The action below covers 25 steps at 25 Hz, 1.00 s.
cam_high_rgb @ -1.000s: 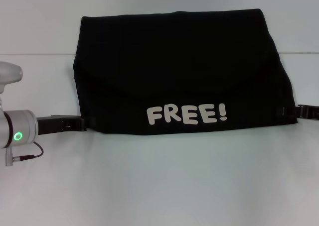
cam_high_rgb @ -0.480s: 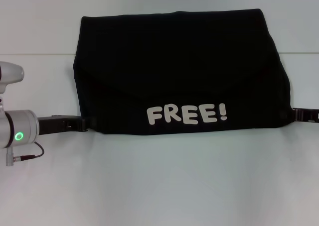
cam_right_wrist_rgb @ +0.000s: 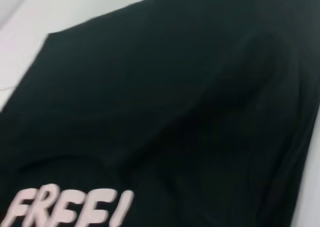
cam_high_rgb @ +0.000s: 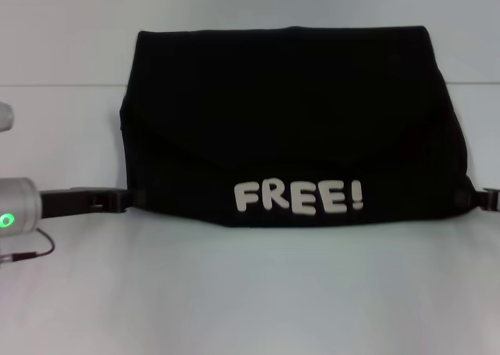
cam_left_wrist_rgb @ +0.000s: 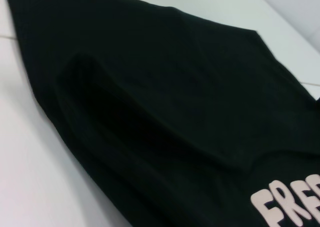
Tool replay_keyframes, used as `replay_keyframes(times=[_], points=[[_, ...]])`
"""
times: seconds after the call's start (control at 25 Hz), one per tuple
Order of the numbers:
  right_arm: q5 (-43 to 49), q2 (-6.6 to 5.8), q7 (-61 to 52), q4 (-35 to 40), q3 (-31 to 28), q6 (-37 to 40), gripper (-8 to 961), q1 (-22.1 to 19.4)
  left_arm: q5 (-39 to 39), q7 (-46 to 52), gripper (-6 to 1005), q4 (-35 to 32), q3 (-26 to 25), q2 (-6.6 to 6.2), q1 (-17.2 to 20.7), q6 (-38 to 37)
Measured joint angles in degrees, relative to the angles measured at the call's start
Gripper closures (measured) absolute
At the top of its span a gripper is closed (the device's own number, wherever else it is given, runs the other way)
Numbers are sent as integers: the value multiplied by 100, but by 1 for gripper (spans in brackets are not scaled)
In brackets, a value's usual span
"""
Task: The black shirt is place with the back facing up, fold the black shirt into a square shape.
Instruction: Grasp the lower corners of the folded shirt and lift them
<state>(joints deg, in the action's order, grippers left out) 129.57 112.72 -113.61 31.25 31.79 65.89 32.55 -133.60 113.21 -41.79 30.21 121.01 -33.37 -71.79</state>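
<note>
Lying folded on your white table (cam_high_rgb: pixel 250 292), the black shirt (cam_high_rgb: pixel 289 112) forms a soft, matte, roughly rectangular bundle with cream "FREE!" lettering (cam_high_rgb: pixel 298 197). Your left gripper (cam_high_rgb: pixel 125 200) and right gripper (cam_high_rgb: pixel 483 200) touch its near corners; whether either grips, you cannot tell.

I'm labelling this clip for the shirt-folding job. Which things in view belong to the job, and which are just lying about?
Part of the job:
- black shirt, folded, "FREE!" print showing
- left gripper at its near left corner
- right gripper at its near right corner

Just there:
- white table; nothing else lies on it
</note>
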Motion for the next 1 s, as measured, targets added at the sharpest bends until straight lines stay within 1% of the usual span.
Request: replay_keyframes(times=[0.04, 0.08, 0.16, 0.28, 0.44, 0.68, 0.72, 0.76, 0.88, 1.0], points=[[-1, -3, 62, 68, -109, 242, 897, -91, 7, 64, 1001, -230, -28, -8, 124, -444], [-2, -9, 125, 133, -210, 484, 897, -186, 7, 64, 1001, -230, -28, -8, 124, -444], [-2, -24, 258, 250, -405, 955, 896, -382, 6, 101, 1001, -437, -133, -27, 226, -938], [-2, -56, 486, 405, -676, 1567, 895, -708, -7, 80, 1000, -608, -418, -91, 350, -1787], [13, -119, 929, 514, -989, 2313, 894, -1152, -215, -54, 1000, -700, -782, -173, 465, -2653], [38, -246, 1431, 523, -1052, 3068, 892, -1684, -798, -264, 1000, -753, -1246, -223, 554, -3737], [42, -255, 1491, 524, -1061, 3164, 892, -1759, -901, -393, 1000, -757, -1334, -229, 598, -4105], [46, -261, 1543, 523, -1065, 3231, 892, -1820, -901, -393, 1000, -757, -1334, -229, 598, -4105], [134, -277, 1699, 491, -1082, 3475, 891, -1983, -1055, -525, 1000, -758, -1379, -232, 658, -4485], [233, -288, 1799, 481, -1106, 3692, 890, -2083, -1285, -545, 1000, -761, -1360, -228, 691, -4636]])
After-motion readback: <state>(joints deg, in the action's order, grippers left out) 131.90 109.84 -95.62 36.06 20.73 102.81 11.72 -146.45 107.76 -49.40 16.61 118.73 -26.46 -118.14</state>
